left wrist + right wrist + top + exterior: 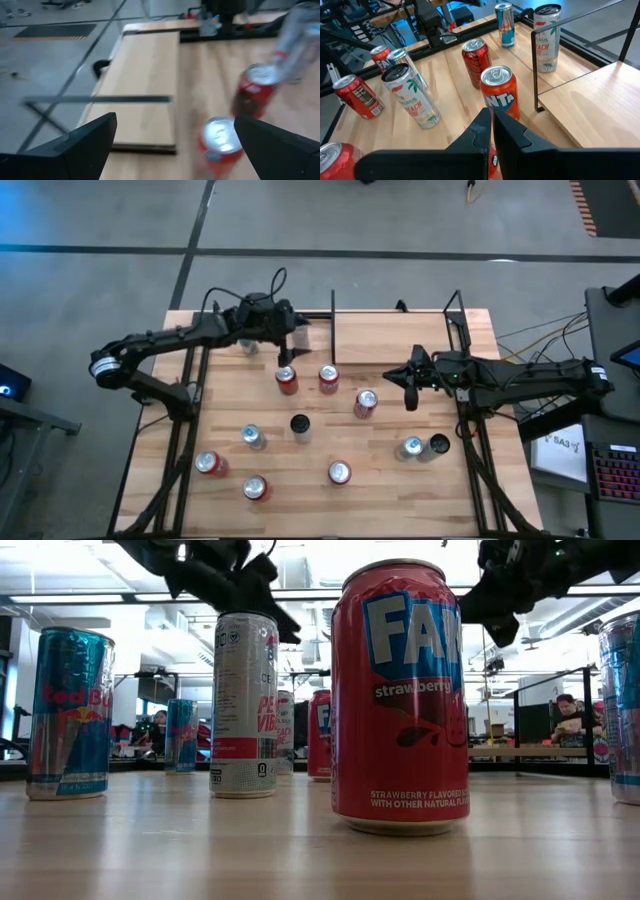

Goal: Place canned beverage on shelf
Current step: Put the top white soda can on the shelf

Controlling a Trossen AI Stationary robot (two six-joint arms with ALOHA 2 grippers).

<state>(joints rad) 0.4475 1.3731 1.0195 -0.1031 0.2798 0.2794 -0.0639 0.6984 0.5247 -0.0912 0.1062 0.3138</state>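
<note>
The shelf [395, 340], a light-wood board with black rods, lies at the table's far middle and also shows in the left wrist view [145, 85]. Several beverage cans stand upright on the tabletop, among them two red ones [287, 380] [328, 378] near the shelf's left end. My left gripper [292, 332] hovers open above the table by that end, with the red cans [220, 142] [255, 90] ahead of its fingers. My right gripper [410, 387] hangs shut and holds nothing, right of a red Fanta can [497, 92].
More cans stand about: a third red one [365, 402], a white one with a black top [300, 426], blue ones [252, 437] [412, 447], red ones near the front [208, 464] [340, 472]. A Celsius can [546, 37] stands by the shelf's corner post. Bare wood lies between the can groups.
</note>
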